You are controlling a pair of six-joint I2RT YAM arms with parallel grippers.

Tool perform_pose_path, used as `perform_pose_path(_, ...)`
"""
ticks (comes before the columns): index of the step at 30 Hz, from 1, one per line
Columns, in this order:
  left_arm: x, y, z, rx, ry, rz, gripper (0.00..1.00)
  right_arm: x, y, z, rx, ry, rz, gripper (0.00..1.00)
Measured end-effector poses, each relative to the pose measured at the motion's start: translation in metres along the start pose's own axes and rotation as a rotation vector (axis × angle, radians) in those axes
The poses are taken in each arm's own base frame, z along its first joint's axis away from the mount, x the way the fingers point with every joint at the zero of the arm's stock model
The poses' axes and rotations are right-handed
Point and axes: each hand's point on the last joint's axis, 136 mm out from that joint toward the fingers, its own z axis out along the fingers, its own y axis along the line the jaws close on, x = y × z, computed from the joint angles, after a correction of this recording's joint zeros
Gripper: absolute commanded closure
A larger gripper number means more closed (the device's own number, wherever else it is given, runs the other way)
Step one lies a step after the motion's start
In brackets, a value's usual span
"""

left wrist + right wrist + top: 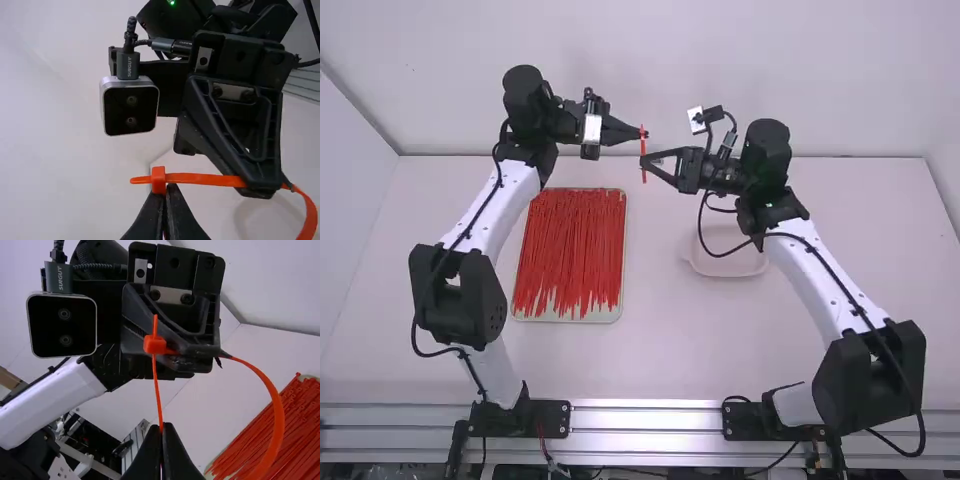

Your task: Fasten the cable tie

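My left jaws are closed tight on the head (157,180) of the tie (643,152). My right jaws are closed too, and they pinch the thin strap (157,390) a little way from the head. The two pairs of jaws meet tip to tip in the air, high over the far part of the bench (660,340).

The tie touches nothing except my jaws. In the right wrist view the thin strap crosses the head, and a short end stands out on the other side of it. The rest of the tie leaves the head as a wide loop (274,405), which bends away and down, free in the air.

Lower, on my left side, the tray (622,300) lies flat with the spare ties (570,250) in it. Its far edge is near the place under the tie, but well below it. On my right side a white dish (703,266) sits under my right arm, apart from the tray, with a strip of bench between them.
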Motion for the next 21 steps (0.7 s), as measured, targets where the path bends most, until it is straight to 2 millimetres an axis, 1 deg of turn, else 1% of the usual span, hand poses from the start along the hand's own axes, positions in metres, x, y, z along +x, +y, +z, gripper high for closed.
perform_pose_path(8, -0.001, -0.002, 0.005, 0.009, -0.008, -0.002, 0.98, -0.002, -0.002, -0.001, 0.009, -0.009, 0.001, 1.00)
perform_pose_path(15, -0.001, -0.003, 0.008, 0.014, -0.011, -0.012, 0.98, -0.011, 0.003, -0.003, -0.005, -0.038, -0.036, 1.00)
perform_pose_path(21, 0.002, -0.003, 0.010, 0.004, -0.003, -0.047, 0.98, -0.015, 0.002, -0.008, -0.005, -0.048, -0.020, 1.00)
